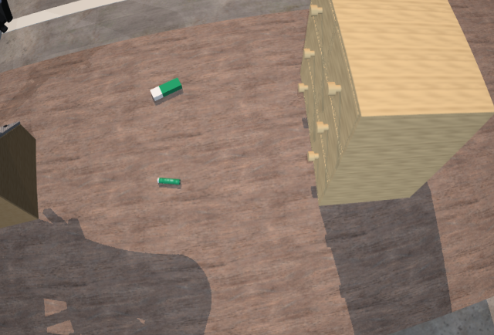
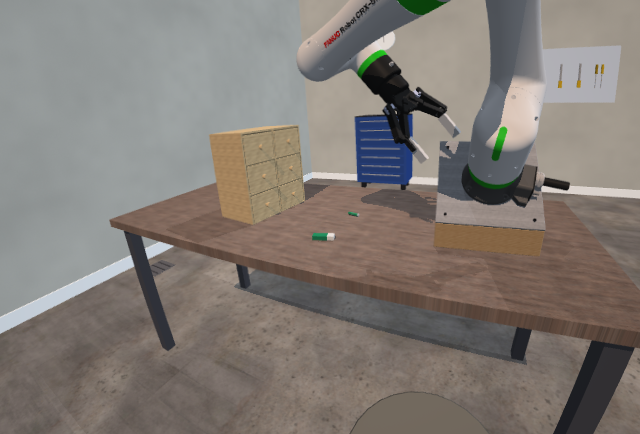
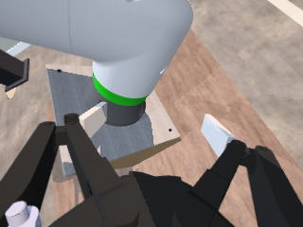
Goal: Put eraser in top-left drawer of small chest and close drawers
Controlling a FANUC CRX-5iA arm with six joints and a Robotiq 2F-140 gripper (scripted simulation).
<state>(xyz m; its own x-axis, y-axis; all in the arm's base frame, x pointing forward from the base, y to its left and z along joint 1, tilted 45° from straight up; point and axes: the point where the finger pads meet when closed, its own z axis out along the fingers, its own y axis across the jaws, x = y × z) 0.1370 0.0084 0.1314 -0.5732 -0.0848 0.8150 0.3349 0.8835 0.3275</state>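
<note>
Hand is spread wide and holds nothing, hanging high beside the arm's base block, well apart from everything on the desk.

Eraser, green sleeve with a white end, lies flat on the desk, well apart from the chest. All six drawers look pushed in.

Risks as I see them:
- A small green cylinder lies near the eraser, similar colour. Easy to grab the wrong one.
- Knobs are small; a skewed pull could drag or turn the chest.
- Drawers have no stop, so overpulling droops or drops the top-left drawer.
- Eraser is low and flat, so the fingers could scrape the desk.

Views: top shows the eraser's angle and the knobs but not the hand. Exterior shows the hand and drawer fronts. Wrist sees only the base block and fingers, no eraser or chest.
</note>
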